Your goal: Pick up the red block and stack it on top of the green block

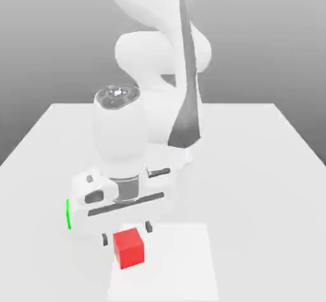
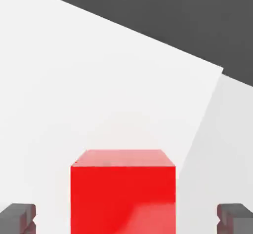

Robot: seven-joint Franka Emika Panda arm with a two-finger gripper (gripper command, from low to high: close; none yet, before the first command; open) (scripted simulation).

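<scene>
White table, grey backdrop, red block

Even bright sim light, soft shadows, no glare; slight blur, bg grey.

I see the block as plain bright red, matte, no pattern, with a paler pinkish sheen low on its near face in the hand view. The arm is white with a dark grey strip down its side, the hand white with grey details, the green block partly hidden behind its edge, and the fingertips dark grey. The table is plain white with a lighter square patch under the block; the backdrop is grey.
</scene>
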